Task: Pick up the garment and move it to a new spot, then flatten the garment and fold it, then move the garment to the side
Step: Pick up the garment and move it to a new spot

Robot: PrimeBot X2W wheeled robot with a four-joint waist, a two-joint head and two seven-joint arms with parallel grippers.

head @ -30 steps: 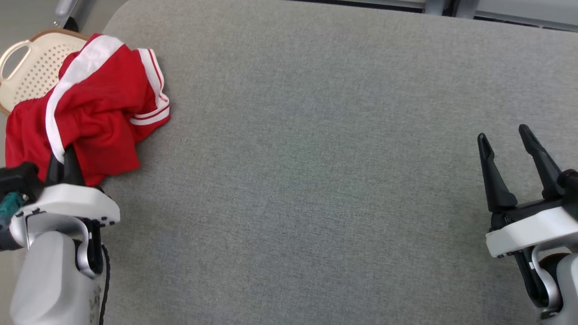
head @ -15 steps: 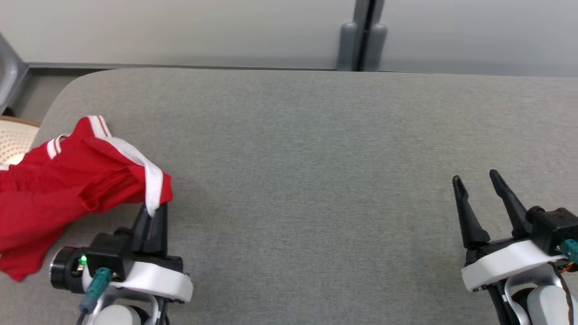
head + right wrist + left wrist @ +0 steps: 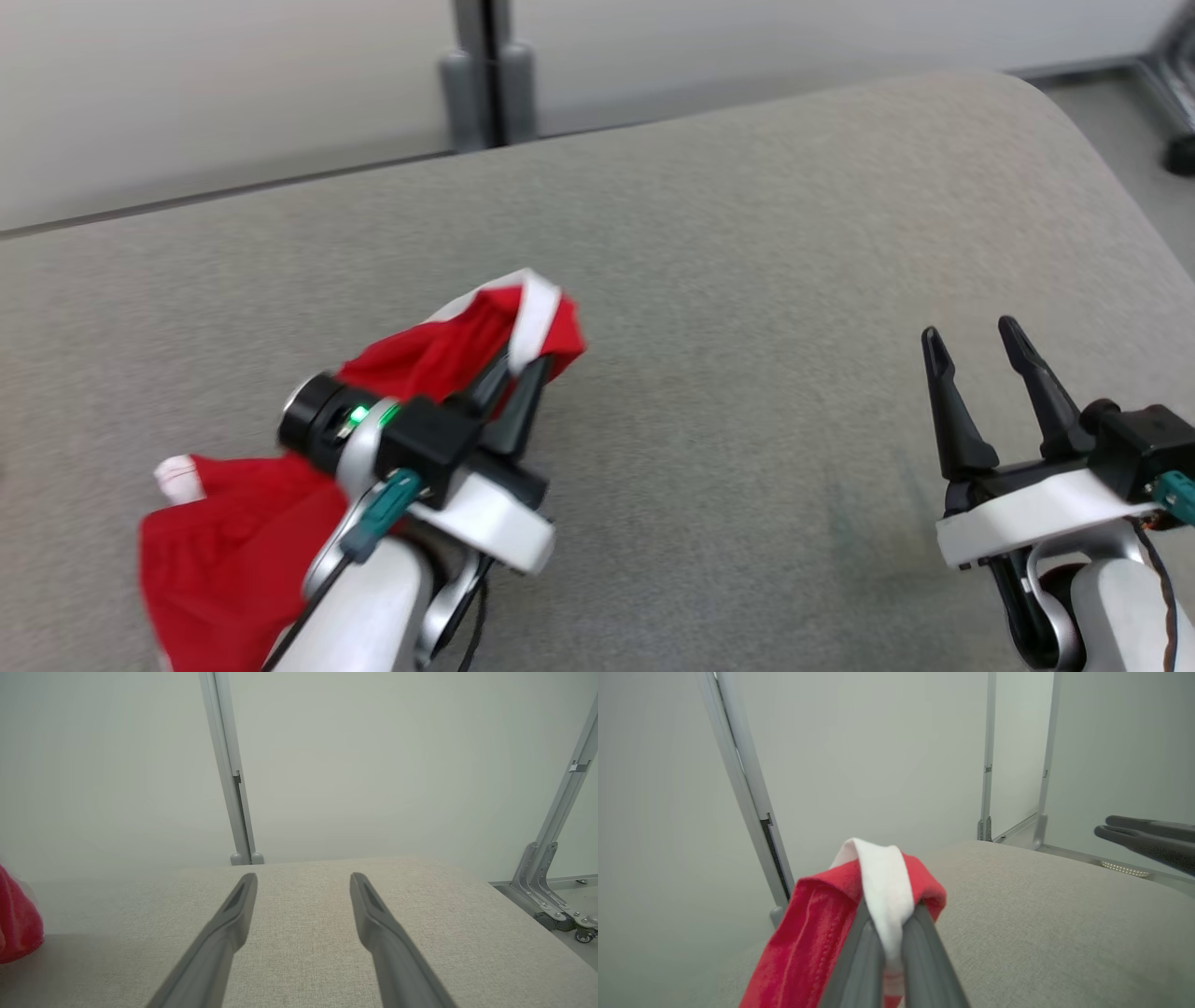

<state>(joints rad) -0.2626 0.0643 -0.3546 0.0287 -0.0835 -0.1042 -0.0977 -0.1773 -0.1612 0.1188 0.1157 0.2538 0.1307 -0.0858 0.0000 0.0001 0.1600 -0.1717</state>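
Observation:
The garment (image 3: 233,551) is red with white bands and hangs bunched from my left gripper (image 3: 527,359), trailing down to the lower left over the grey table (image 3: 747,280). In the left wrist view my left gripper (image 3: 889,933) is shut on a white band of the garment (image 3: 803,956), with red cloth draped to its left. My right gripper (image 3: 976,345) stands open at the lower right above the table, nothing between its fingers. The right wrist view shows my right gripper (image 3: 303,882) with spread jaws and a red edge of the garment (image 3: 16,924) at far left.
The grey padded table (image 3: 303,970) has a rounded far right corner. Behind it stand a pale wall and a grey upright post (image 3: 485,75). A metal frame foot with casters (image 3: 556,905) sits on the floor past the table's right side.
The head view has swung to the right. My left gripper has carried the garment off the table's left end toward its middle. My right gripper stays open.

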